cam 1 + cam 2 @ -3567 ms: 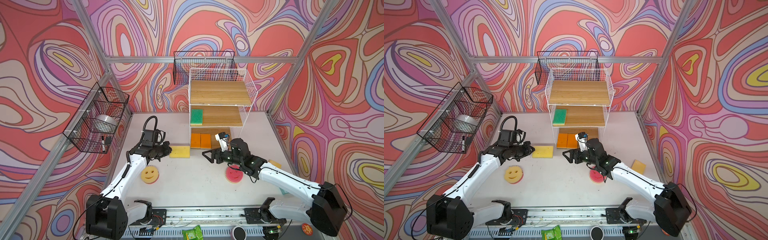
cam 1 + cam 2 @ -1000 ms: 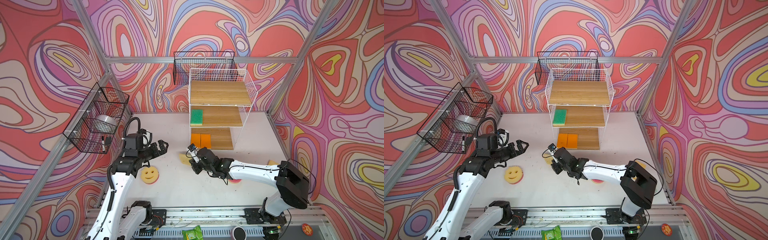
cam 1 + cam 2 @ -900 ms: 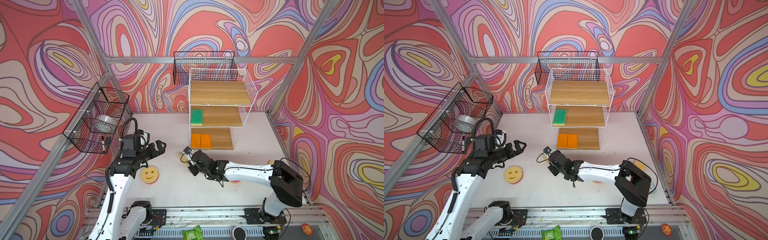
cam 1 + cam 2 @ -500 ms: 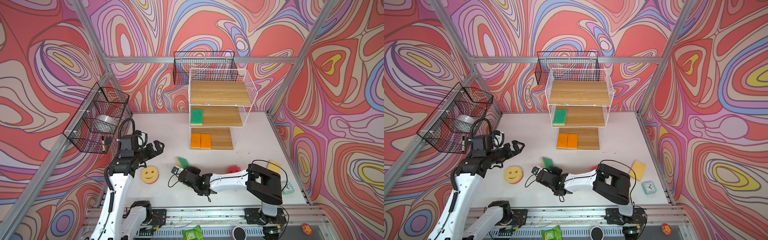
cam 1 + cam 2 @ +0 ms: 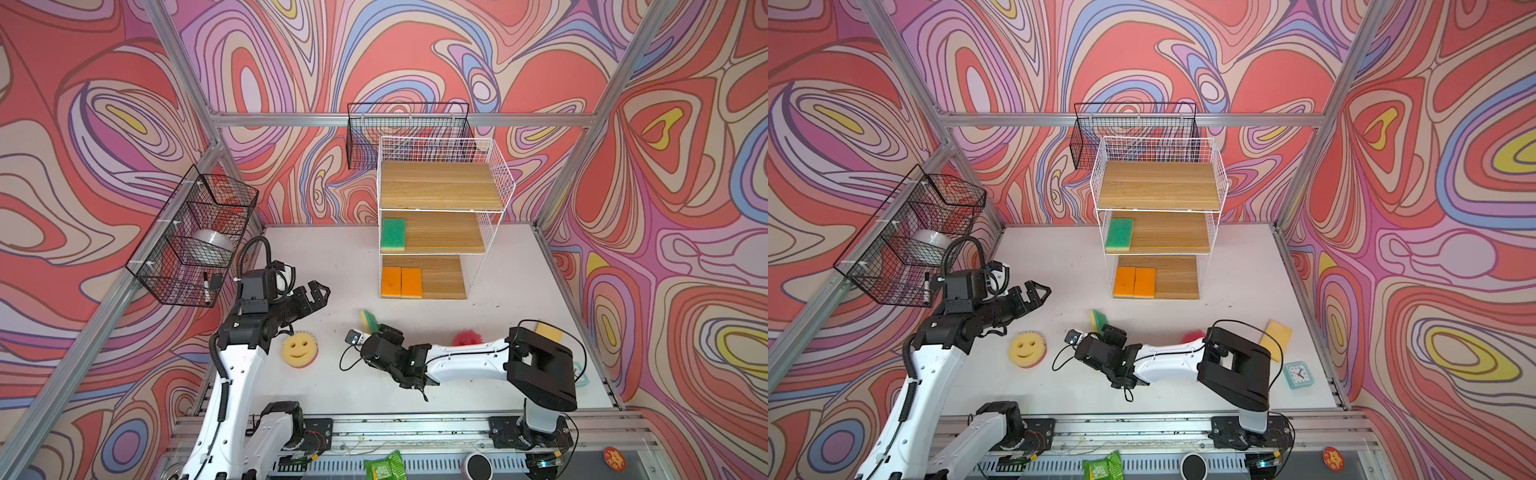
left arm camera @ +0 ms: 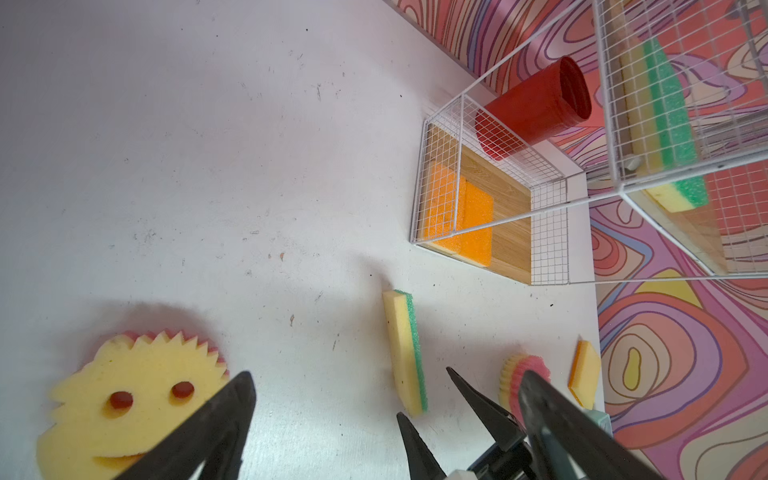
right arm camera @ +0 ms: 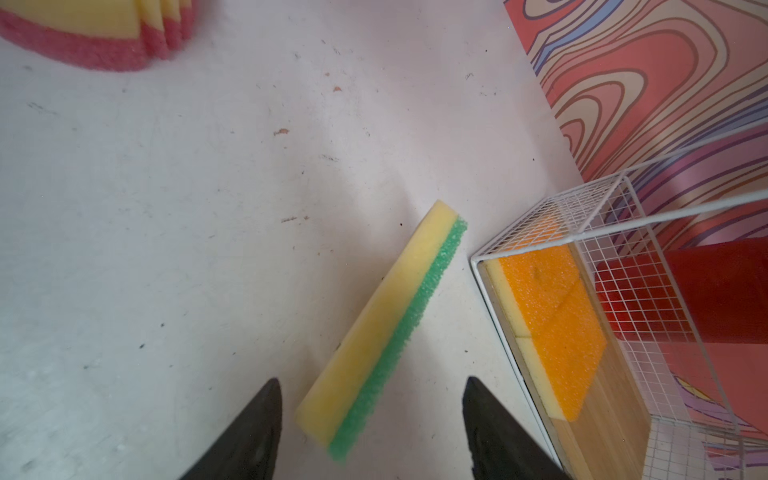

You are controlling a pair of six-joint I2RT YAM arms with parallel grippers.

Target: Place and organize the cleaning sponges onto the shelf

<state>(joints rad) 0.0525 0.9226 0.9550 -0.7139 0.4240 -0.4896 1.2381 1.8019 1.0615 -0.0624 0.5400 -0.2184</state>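
Green-faced yellow foam sponge [image 5: 369, 319], below frame centre, stands edgewise, ungripped between parted jaws of right gripper [image 7: 372, 380], probably for regrasp; left gripper [image 5: 319, 292] wide, empty.

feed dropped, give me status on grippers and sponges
Left gripper open, empty. Right gripper open, green sponge on edge between its jaws, ungripped. Nothing between it and shelf.

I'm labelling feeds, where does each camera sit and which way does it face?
Top views: high over the robot's base, looking down at table, shelf, left arm, right arm.
Left wrist: behind the open left hand, facing smiley sponge and shelf; fingers show.
Right wrist: low behind the right hand, facing the green sponge on edge; fingers show.
Shared: both wrist views show that green sponge.
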